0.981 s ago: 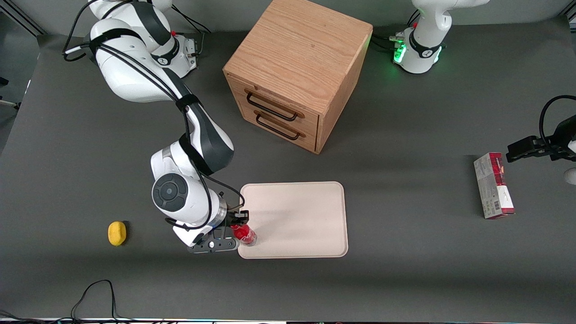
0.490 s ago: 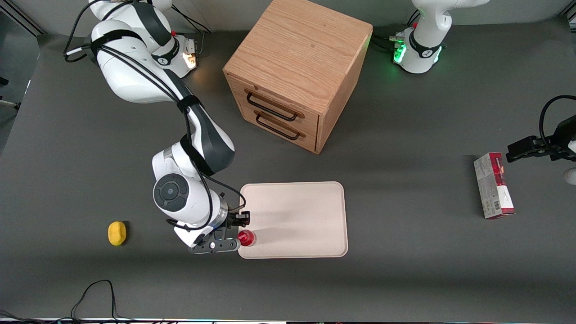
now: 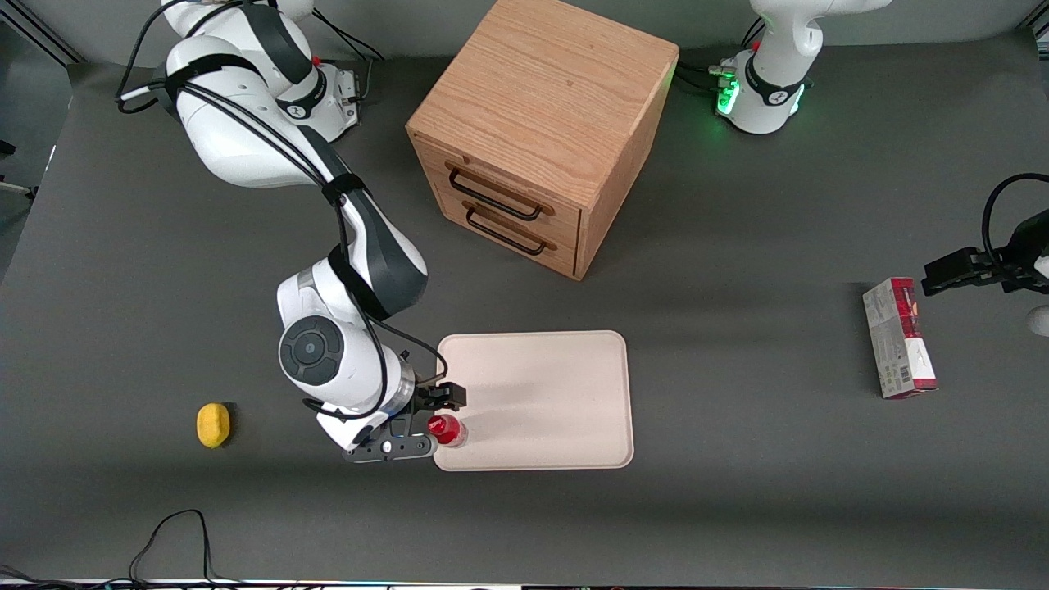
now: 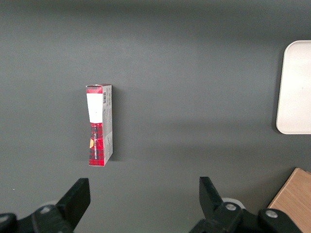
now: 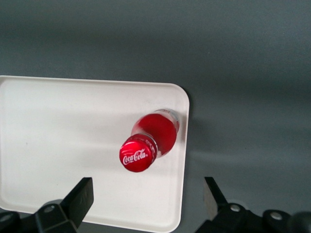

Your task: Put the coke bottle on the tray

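The fingers are standing spread wide, one on each side of the coke bottle and touching neither its cap nor its body, so the gripper is open and carrying nothing. It is hanging directly above the bottle, at the end of the tray that lies toward the working arm.

The coke bottle is standing upright on the tray, its red cap facing up toward the right wrist camera. It is resting close to the tray's rim, near the corner nearest the front camera, and as far as the wrist view shows, its clear base is sitting inside the raised edge rather than on it.

Taking the tray as the landmark, the wooden drawer cabinet is standing farther from the front camera than the tray, a lemon is lying on the table toward the working arm's end, and a red-and-grey carton is lying well apart toward the parked arm's end.

The step in hand looks like the release: the bottle is set down and freed. The next move probably calls for a straight lift clear of the cap, with the fingers kept apart so that neither one is brushing the bottle and tipping it over the nearby rim.
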Available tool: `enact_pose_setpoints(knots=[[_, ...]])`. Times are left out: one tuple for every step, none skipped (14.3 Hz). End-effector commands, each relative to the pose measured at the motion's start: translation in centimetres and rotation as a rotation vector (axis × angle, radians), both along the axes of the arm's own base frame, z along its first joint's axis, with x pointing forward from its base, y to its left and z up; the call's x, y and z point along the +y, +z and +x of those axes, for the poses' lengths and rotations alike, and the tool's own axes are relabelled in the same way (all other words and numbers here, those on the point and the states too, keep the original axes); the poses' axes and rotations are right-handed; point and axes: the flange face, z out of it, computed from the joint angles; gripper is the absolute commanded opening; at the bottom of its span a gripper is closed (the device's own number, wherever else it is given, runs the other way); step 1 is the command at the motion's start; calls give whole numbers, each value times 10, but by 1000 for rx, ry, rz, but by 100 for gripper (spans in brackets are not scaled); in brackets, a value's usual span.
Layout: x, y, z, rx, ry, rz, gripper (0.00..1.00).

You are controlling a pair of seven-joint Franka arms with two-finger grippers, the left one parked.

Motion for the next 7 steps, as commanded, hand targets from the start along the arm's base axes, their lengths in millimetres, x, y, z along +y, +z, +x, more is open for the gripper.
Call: enact_pose_setpoints(knots=[[2, 14, 1, -24, -6, -8, 100], [-3, 18, 1, -13, -12, -11, 100], [-4, 35, -9, 14, -6, -32, 100], [-5, 51, -23, 47, 10, -68, 100], [-15, 67, -33, 68, 10, -86, 100], [-38, 79, -42, 89, -8, -96, 100], [-62, 84, -57, 111, -11, -115, 100]])
